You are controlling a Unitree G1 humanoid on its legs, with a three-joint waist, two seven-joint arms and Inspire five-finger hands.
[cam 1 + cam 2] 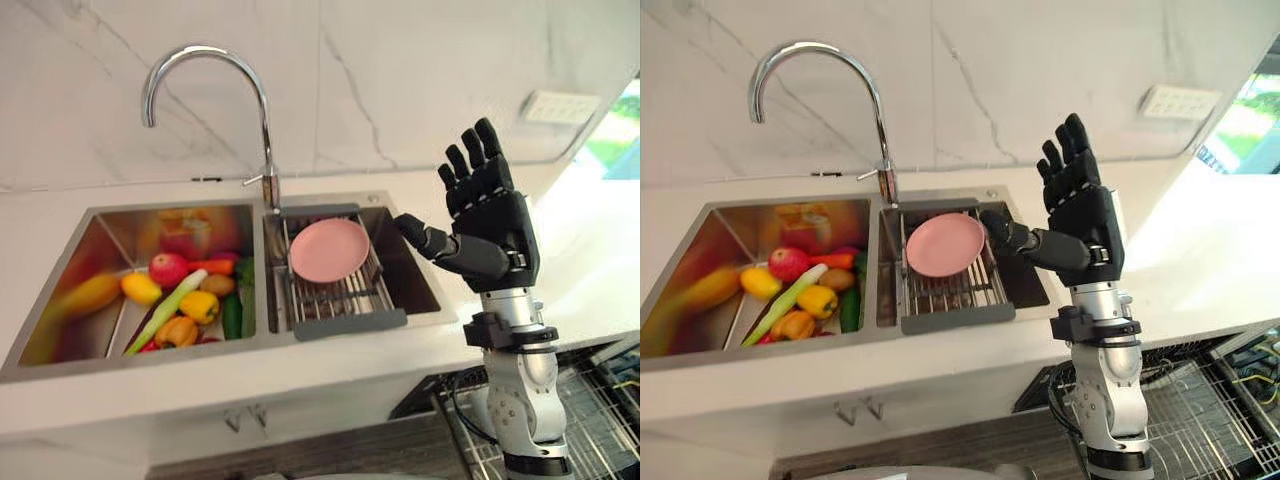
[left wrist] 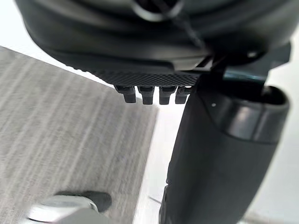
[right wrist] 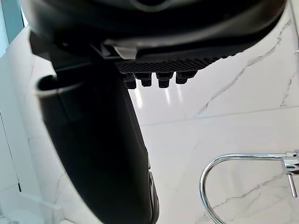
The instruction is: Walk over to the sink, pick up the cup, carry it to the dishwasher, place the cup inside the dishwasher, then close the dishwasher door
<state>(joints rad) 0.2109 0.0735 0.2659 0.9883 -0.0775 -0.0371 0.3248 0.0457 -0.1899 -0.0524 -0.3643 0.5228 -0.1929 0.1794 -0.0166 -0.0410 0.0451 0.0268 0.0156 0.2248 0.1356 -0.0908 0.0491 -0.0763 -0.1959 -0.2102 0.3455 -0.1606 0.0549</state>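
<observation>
Just now the right hand [image 1: 490, 215] is raised beside the sink [image 1: 420, 285], fingers straight and spread, thumb towards the pink plate [image 1: 328, 248] on the rack [image 1: 345, 300], holding nothing; the left hand [image 2: 154, 42] hangs straight-fingered over the floor [image 2: 70, 130]; the dishwasher [image 1: 600, 400] stands open below; where the cup lies I cannot tell.

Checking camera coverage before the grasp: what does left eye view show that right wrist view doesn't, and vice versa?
Left eye view alone: the sink, produce in its left basin, a pink plate on the rack in its right basin, a dishwasher rack at lower right.
Right wrist view alone: the right hand's palm side, close up.
Both: that hand, open with straight fingers, the faucet, the marble wall.
</observation>
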